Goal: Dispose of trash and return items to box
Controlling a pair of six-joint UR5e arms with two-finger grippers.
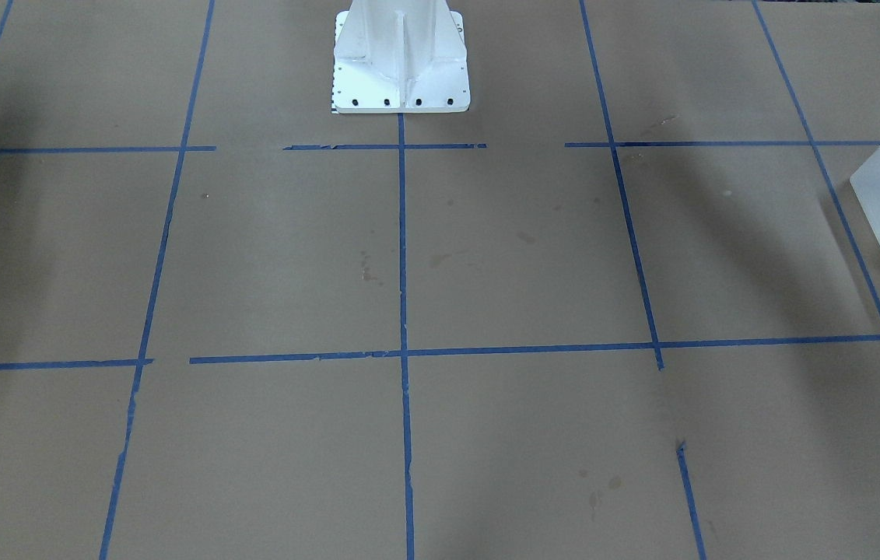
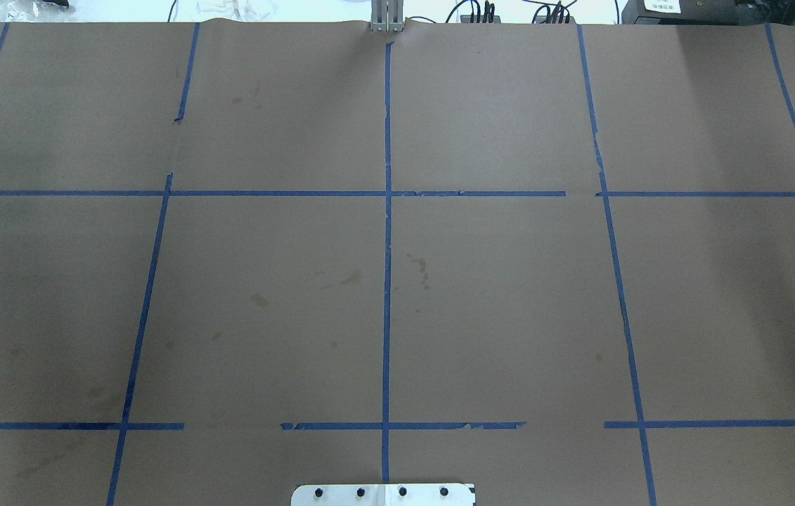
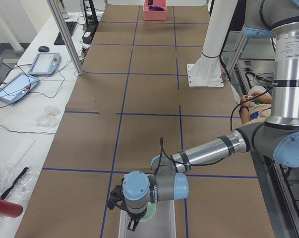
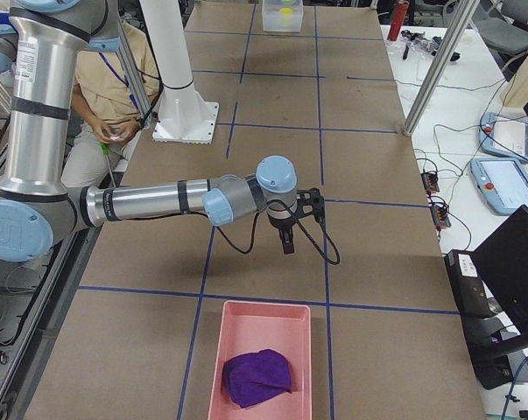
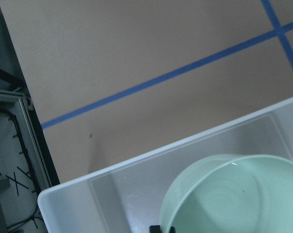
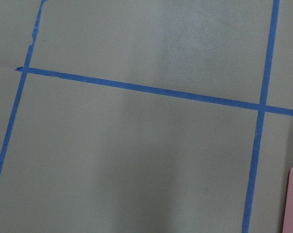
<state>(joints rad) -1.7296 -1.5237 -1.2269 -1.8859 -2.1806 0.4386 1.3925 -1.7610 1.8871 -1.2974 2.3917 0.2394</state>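
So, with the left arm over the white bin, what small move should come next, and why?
Probably lower the left pincer a little and let go. The wrist view shows the green bowl inside the walls of the bin, at the pincer's tip. It is gripped, but whether it rests on the floor of the bin, I cannot tell.

The left arm (image 3: 209, 151), at lower right, and the right arm (image 4: 150, 203), at left, are silver tubes with light blue joint caps. A thin black cable (image 4: 323, 234) runs by the right wrist. The pedestal (image 1: 401, 54) is white, with four black screws (image 1: 387, 102).
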